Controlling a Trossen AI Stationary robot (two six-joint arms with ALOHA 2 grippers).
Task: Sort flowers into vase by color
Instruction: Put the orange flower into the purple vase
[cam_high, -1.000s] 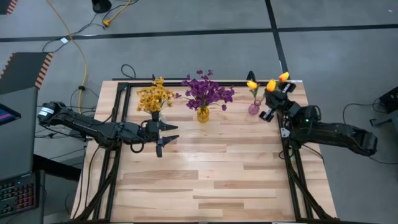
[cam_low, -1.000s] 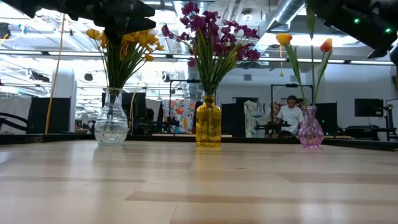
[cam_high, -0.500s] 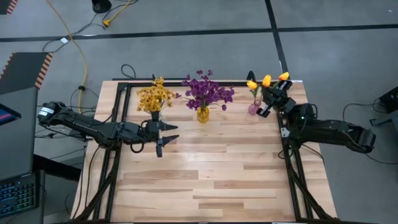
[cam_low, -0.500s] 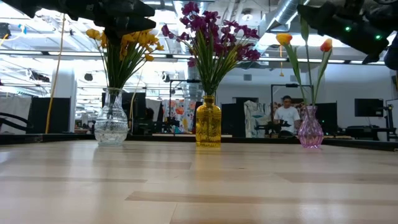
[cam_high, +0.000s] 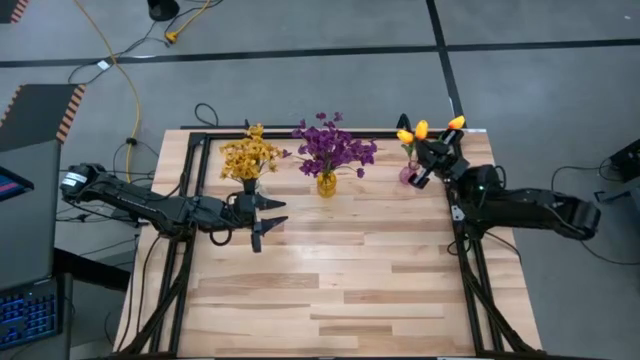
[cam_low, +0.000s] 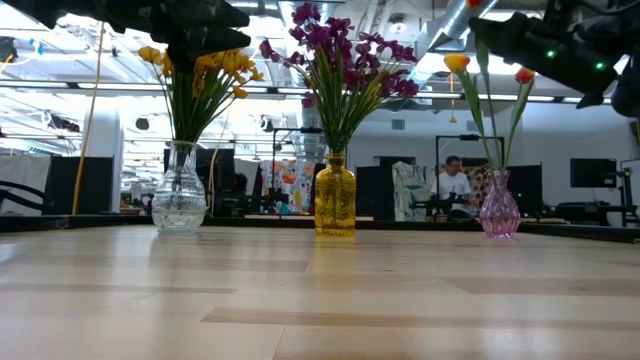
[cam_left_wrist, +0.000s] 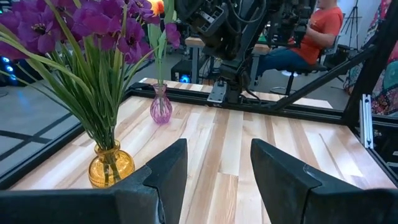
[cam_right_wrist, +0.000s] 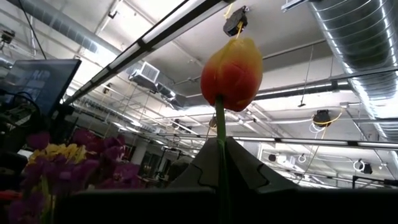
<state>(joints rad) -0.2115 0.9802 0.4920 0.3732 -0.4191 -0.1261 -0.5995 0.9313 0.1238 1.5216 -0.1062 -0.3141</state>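
From above I see three vases in a row along the far edge of the wooden table (cam_high: 340, 280). The clear glass vase (cam_low: 179, 195) on the left holds the yellow flowers (cam_high: 248, 156). The amber vase (cam_low: 334, 200) in the middle holds the purple flowers (cam_high: 333, 146). The small pink vase (cam_low: 499, 208) on the right holds two orange tulips (cam_low: 457, 62) on long green stems.

My right gripper (cam_high: 428, 162) sits just above the pink vase, fingers clamped on the stem of a third tulip (cam_right_wrist: 231, 66). In the right wrist view its orange-yellow bloom stands upright above the closed fingers. I think the lower end of that stem is over the mouth of the pink vase, though from here I cannot tell if it is inside.

My left gripper (cam_high: 262, 218) waits high over the table in front of the clear vase, its fingers parted and grasping nothing. In its wrist view the two dark fingers (cam_left_wrist: 166, 171) frame bare wood, with the amber vase to one side and the pink vase farther off.

A person (cam_low: 451, 186) sits in the room beyond the table.
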